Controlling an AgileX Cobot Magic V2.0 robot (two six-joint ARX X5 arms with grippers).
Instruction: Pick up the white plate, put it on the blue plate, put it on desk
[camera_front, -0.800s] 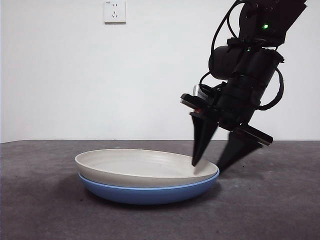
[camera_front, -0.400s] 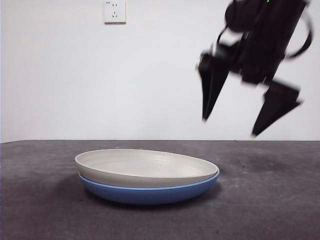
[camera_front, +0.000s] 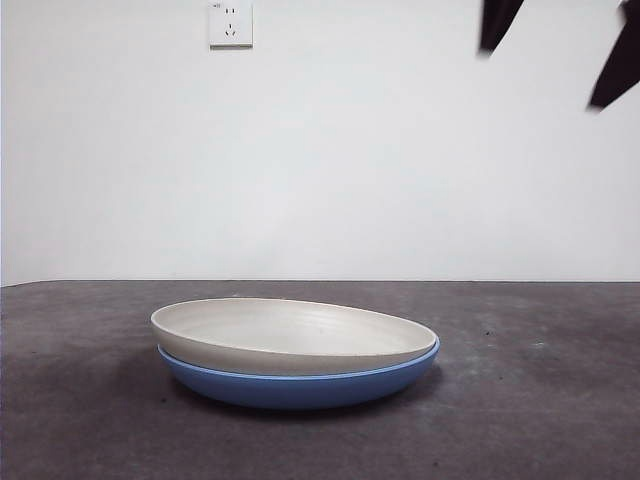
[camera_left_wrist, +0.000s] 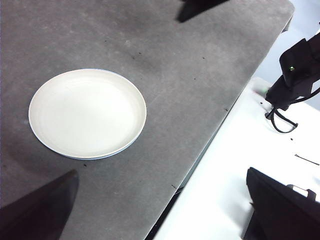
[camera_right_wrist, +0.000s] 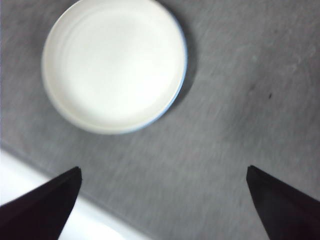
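The white plate (camera_front: 290, 333) lies nested in the blue plate (camera_front: 300, 385) on the desk (camera_front: 540, 400). From above, the white plate (camera_left_wrist: 87, 113) (camera_right_wrist: 114, 64) covers the blue plate, which shows only as a thin rim (camera_left_wrist: 131, 144) (camera_right_wrist: 180, 85). My right gripper (camera_front: 555, 50) is open and empty, high above the plates' right side, only its two jaw tips showing at the top right of the front view. In its own view (camera_right_wrist: 162, 177) it looks down on the stack from well above. My left gripper (camera_left_wrist: 162, 177) is open and empty, high over the desk's edge, away from the plates.
A wall socket (camera_front: 230, 22) is on the white wall behind. The desk's edge (camera_left_wrist: 210, 135) runs beside a white surface where the other arm's base (camera_left_wrist: 295, 75) and a cable stand.
My right gripper has let go of the white plate's right rim and risen open, from plate level to the top of the front view. The stacked plates have not moved.
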